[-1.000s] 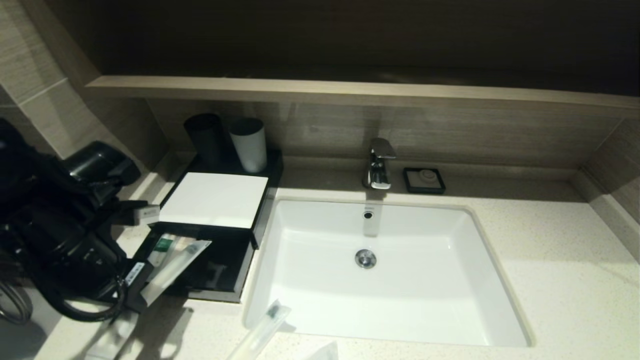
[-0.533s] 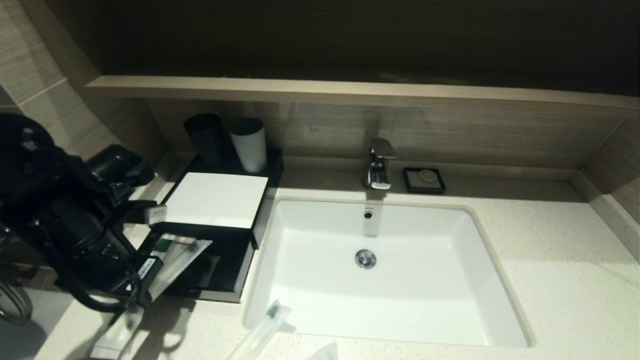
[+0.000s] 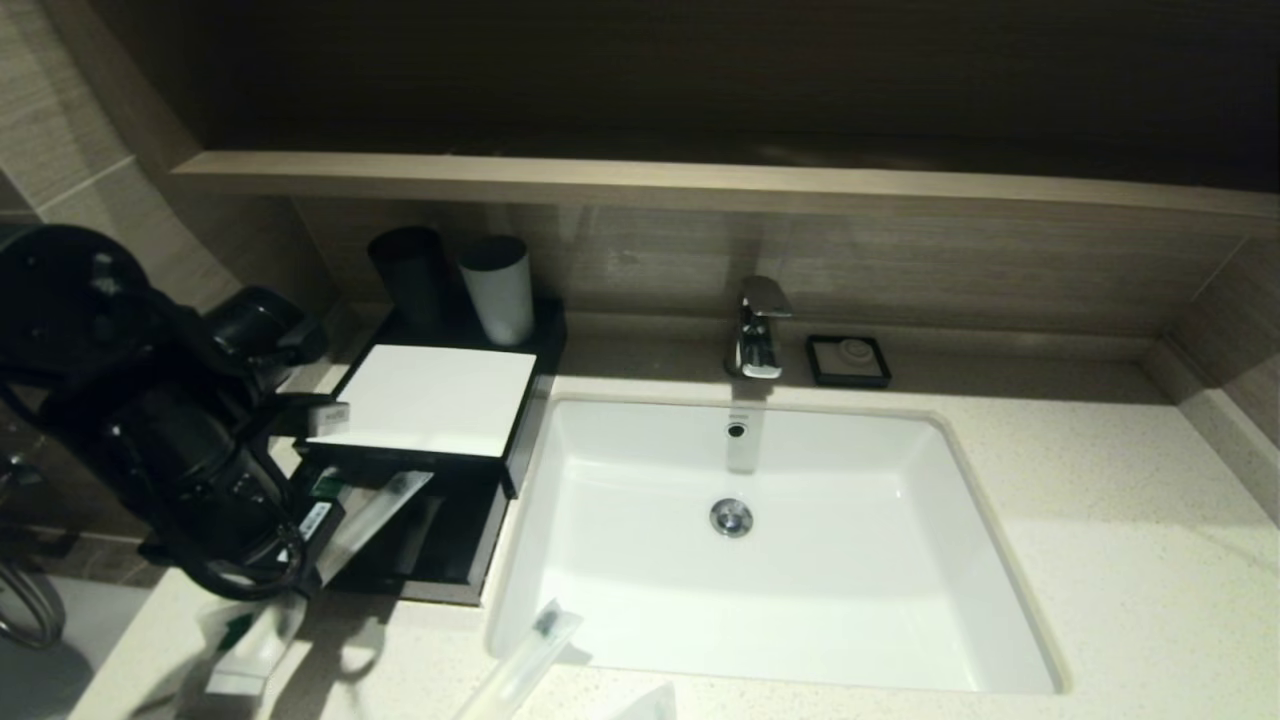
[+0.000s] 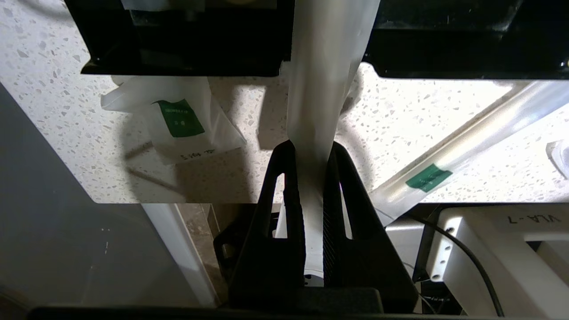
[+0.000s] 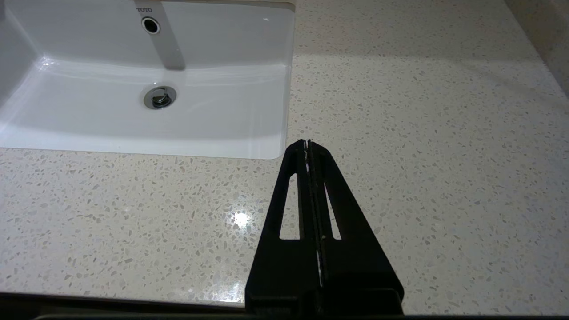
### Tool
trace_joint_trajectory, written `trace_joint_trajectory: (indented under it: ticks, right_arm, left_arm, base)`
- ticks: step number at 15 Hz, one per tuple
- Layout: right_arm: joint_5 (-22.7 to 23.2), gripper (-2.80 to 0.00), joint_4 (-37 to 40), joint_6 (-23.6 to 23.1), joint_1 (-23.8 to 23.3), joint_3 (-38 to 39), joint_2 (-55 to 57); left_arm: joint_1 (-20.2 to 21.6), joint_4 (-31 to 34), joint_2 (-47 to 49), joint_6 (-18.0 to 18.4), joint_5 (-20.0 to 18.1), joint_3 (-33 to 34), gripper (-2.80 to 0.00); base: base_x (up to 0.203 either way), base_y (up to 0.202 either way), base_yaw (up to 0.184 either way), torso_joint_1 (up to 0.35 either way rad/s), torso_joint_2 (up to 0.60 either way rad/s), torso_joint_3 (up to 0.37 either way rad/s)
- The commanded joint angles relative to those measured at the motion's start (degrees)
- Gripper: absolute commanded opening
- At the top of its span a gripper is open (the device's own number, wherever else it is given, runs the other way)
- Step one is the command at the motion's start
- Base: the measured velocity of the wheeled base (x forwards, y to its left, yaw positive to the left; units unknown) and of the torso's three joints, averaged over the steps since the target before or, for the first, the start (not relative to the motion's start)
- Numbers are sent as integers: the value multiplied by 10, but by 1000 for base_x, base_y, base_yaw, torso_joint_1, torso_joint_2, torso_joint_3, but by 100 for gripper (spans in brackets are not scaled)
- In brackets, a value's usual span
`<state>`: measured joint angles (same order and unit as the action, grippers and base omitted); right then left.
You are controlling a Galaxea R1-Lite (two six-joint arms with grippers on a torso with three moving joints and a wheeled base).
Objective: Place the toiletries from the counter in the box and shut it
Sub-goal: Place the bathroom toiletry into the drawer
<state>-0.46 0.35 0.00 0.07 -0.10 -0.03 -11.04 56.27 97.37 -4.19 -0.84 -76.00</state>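
You've got the counter point(image 3: 1100, 560) with the box point(image 3: 430, 400) at its left, drawer point(image 3: 440, 545) pulled out so stuff drops in. Your left gripper point(image 4: 310, 153) is clamped on a slim sleeve point(image 4: 326, 66), angled over that drawer. Another sleeve point(image 3: 520, 665) and a sachet point(image 4: 178, 120) wait outside. Right gripper point(image 5: 307, 144) sits closed, parked over bare counter.

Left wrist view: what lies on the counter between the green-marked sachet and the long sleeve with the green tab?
Bare counter; above it, the left gripper's held sleeve.
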Motion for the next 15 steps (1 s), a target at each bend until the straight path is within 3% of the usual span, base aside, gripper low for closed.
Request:
trace_joint_trajectory:
  ticks: [1,15]
  right_arm:
    - [0,-280,0,0,0,0,0]
    - [0,-280,0,0,0,0,0]
  left_arm:
    - [0,-6,15,-6,1,-4,-280]
    - [0,-51,41,-6,2,-12,-280]
  base:
    - [0,0,0,0,0,0]
    - [0,0,0,0,0,0]
